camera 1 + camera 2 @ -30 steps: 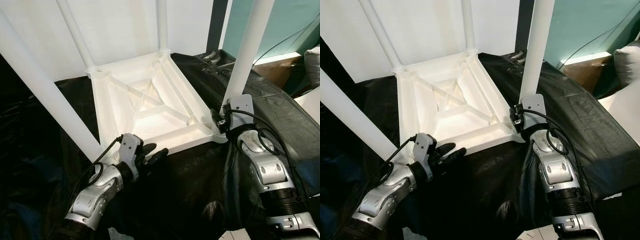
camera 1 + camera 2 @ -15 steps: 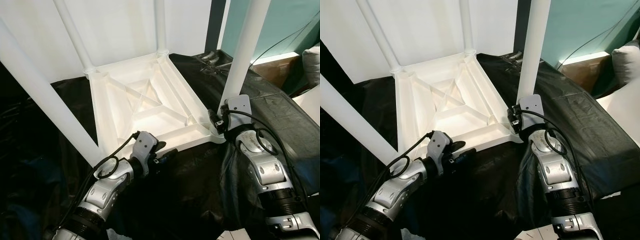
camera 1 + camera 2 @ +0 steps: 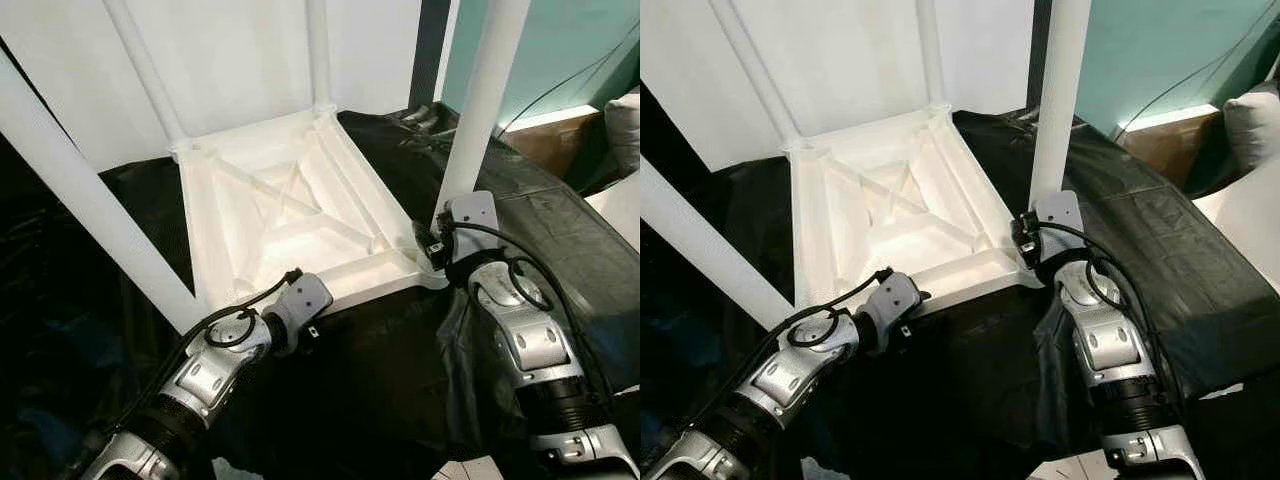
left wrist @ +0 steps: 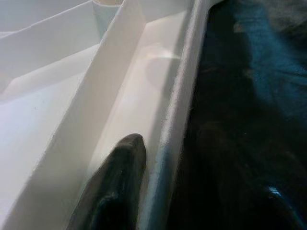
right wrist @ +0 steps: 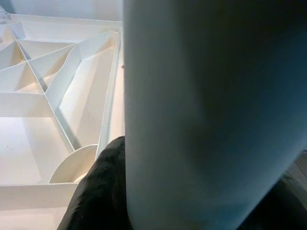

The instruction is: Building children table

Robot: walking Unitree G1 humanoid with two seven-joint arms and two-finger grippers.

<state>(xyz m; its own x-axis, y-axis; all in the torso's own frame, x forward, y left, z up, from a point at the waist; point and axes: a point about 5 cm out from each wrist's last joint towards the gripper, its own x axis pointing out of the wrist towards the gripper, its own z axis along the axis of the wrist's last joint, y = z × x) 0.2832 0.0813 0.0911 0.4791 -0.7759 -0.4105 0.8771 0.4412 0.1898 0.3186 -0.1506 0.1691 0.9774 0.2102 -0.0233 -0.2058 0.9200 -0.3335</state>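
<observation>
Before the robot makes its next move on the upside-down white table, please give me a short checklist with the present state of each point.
1. Right gripper closed around the near right leg at its base: ok.
2. Left gripper on the tabletop's near rim, one finger inside: ok.
3. Left grip firm on the rim: cannot tell.
4. All four legs standing in corner sockets: ok.
5. Near right leg fully seated: cannot tell.
6. Tabletop flat on the black sheet: ok.

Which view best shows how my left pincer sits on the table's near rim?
The left wrist view: one black finger lies inside the near rim of the upturned table top, black cover beyond. The eye views show the left pincer at that edge, its fingers hidden behind the wrist.
</observation>
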